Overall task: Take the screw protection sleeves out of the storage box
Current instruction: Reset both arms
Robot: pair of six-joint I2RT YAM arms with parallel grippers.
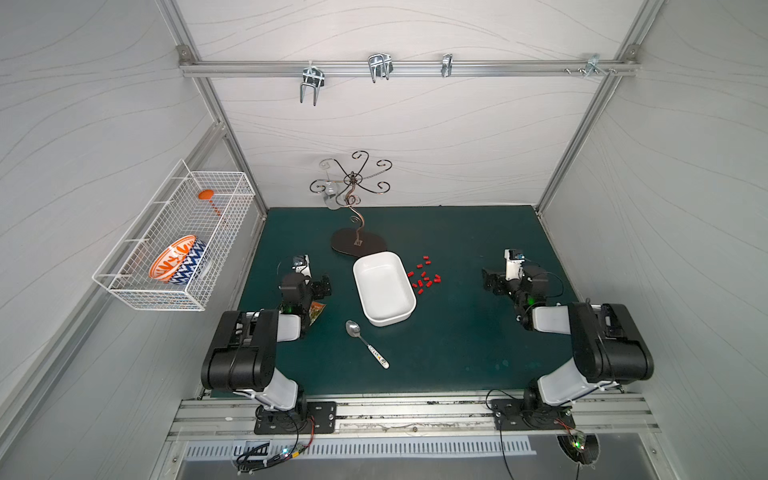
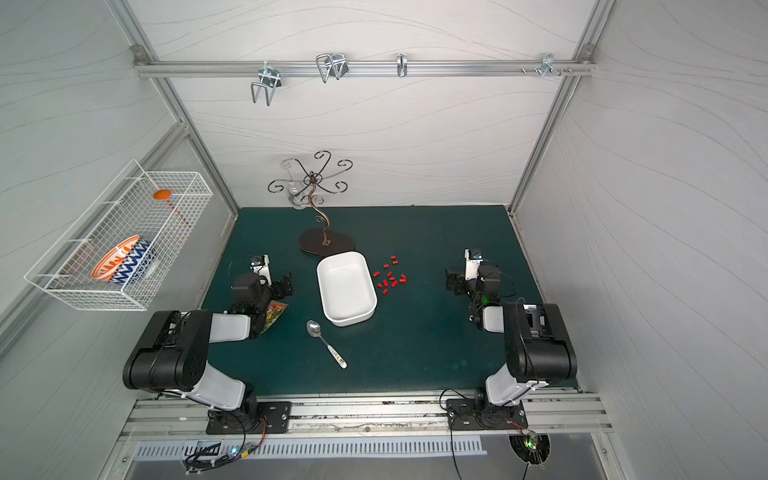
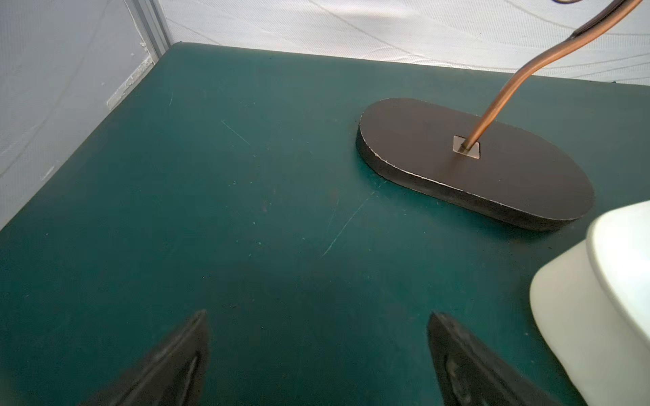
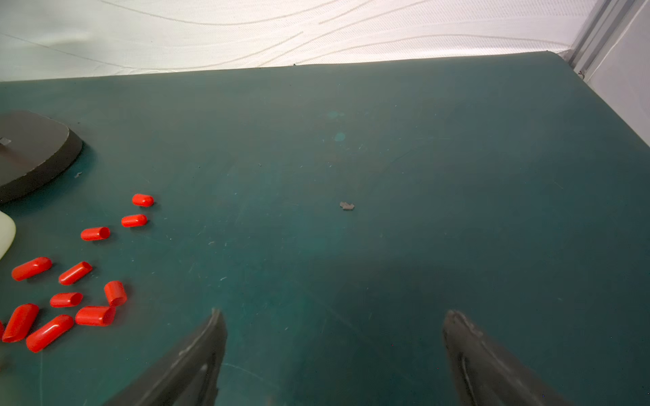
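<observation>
Storage box (image 1: 384, 286) sits mid-mat (image 1: 457, 332), its interior bare white. I log the screw protection sleeves (image 1: 429, 284) loose on the mat at the box's 2–3 o'clock, near its wall. Left gripper (image 3: 318, 314) is at the box's 9 o'clock, fingers spread wide over bare mat. Right gripper (image 4: 334, 312) is at 3 o'clock, beyond the sleeves and apart from them, fingers likewise spread. Spoon (image 1: 368, 345) lies at 6–7 o'clock.
</observation>
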